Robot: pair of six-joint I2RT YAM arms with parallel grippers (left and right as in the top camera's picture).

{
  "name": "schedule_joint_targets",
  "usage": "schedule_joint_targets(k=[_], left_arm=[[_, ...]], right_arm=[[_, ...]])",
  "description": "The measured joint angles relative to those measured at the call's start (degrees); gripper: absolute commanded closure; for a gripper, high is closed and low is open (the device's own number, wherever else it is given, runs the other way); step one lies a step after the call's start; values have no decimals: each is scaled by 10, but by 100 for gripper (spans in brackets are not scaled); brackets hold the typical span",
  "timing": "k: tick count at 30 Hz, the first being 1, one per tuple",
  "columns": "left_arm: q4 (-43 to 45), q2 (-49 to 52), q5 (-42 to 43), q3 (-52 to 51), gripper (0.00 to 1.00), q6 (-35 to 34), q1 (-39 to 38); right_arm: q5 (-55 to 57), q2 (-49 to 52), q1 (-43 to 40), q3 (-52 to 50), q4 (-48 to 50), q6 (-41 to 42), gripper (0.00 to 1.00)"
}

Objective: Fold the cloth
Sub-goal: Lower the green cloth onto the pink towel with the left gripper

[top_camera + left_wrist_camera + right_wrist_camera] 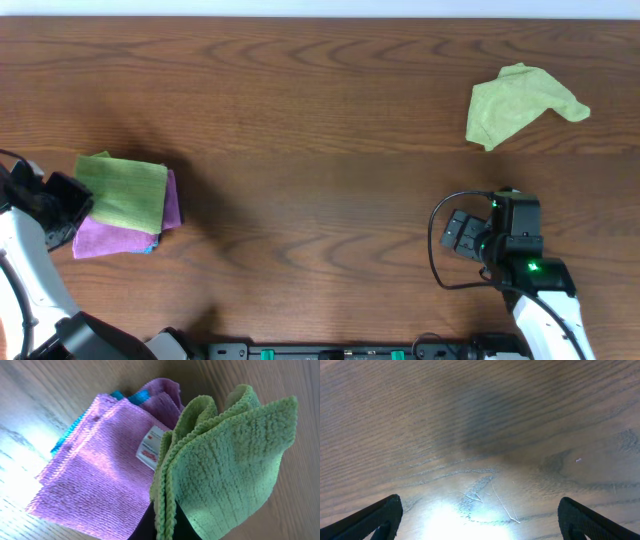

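Left gripper [164,527] was clamped on the left edge of the cloth [125,190], which hung folded above the purple cloth [105,240] at the left of the table [320,120]. Its fingers were mostly cut off in the wrist view. Only a sliver of a teal cloth [127,396] showed under the purple one. Right gripper [477,520] had its jaws wide apart over bare wood near right, tips cropped, with a duller green cloth [520,100] crumpled far right.

The cloth [225,470] runs off the left wrist view's bottom; a teal cloth [137,396] hides under the purple cloth [95,475] (only edges show); its tag [151,446] seems unreadable.
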Motion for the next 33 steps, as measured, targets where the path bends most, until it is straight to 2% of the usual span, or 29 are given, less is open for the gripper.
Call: schedule_joint_targets(k=[26,33], left_arm=[[0,0,-55,-1,94,11,7],[15,1,-68,-34,94,10,8]], right_arm=[[0,0,0,0,0,0,1],[0,0,0,0,0,0,1]])
